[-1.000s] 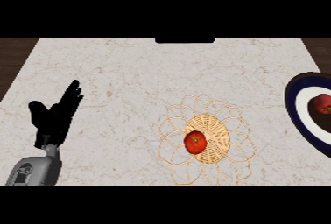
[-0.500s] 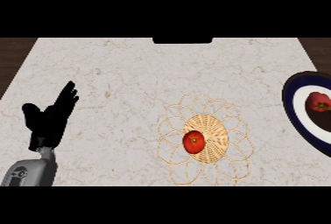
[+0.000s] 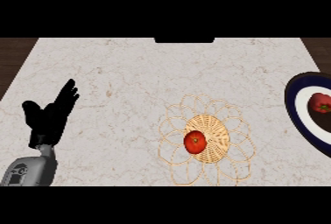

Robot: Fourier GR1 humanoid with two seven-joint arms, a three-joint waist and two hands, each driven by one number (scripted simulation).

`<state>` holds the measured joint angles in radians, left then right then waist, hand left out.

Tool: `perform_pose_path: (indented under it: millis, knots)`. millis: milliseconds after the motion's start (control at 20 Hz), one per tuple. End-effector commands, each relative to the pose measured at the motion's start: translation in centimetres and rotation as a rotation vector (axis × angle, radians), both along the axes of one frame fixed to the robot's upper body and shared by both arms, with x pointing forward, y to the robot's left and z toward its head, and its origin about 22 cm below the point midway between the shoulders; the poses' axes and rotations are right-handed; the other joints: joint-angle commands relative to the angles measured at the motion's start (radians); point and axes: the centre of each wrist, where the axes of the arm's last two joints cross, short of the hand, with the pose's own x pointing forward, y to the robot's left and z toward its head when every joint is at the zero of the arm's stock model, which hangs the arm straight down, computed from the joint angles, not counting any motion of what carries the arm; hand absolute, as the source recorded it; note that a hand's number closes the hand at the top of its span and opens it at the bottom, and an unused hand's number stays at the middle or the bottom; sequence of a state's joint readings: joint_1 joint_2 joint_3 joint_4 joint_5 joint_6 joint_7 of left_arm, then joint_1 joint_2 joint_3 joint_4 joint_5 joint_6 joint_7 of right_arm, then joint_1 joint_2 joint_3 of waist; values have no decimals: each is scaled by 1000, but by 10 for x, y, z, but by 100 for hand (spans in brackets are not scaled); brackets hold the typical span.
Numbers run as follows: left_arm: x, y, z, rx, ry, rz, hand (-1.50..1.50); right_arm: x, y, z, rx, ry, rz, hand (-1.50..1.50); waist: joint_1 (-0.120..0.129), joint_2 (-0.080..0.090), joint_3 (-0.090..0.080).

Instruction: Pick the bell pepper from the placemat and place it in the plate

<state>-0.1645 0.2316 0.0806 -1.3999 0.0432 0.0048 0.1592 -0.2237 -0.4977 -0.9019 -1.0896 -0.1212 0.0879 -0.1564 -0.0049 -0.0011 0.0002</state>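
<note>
Head view, looking steeply down on the pale marbled counter (image 3: pixel 129 74).

(a) My left hand (image 3: pixel 48 118) shows at the view's left side, above its grey forearm (image 3: pixel 29 170), which comes in from the lower edge. It is fully open. The fingers (image 3: pixel 66 94) are straight and lie close together, slanting up and to the right. The thumb (image 3: pixel 30 107) stands apart from them on the left side. The hand holds nothing, and no object lies against the fingers or the thumb. It rests over bare counter, well apart from everything named below.

(b) The bell pepper (image 3: pixel 195 141), red with a small green stem spot, sits on the placemat (image 3: pixel 216 135). It lies on the left part of the mat's tightly woven centre. Open wicker loops ring that centre like petals. The mat lies right of the counter's middle, toward the lower edge.

(c) The plate (image 3: pixel 291 94) is at the right edge, partly cut off by it. It has a dark blue rim, a white ring and a dark centre. A second red item (image 3: pixel 321 103) with a touch of green shows on that centre; I cannot tell what it is. The plate and the placemat are apart, with bare counter between them.

(d) A dark block (image 3: pixel 184 40) sits at the counter's far edge.
</note>
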Motion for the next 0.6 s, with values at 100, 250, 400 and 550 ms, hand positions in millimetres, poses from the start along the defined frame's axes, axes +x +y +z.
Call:
perform_pose_path:
  millis: [100, 250, 400, 550]
  knots:
    - [-1, -16, 0, -10, 8, 3, 0, -37, -9, -32, 0, 22, -8, -150, 3, 1, 0]
    - [4, 8, -12, -12, 5, 20, 0, -52, -24, -34, -22, 13, -37, -150, 1, 2, 0]
    - [0, 4, -1, -4, -11, -2, 0, -54, -38, -29, -28, 8, -67, -150, 4, 1, 0]
    - [7, -19, -4, 0, -10, 7, 0, -71, -30, -37, -32, 38, -53, -150, 0, 1, 0]
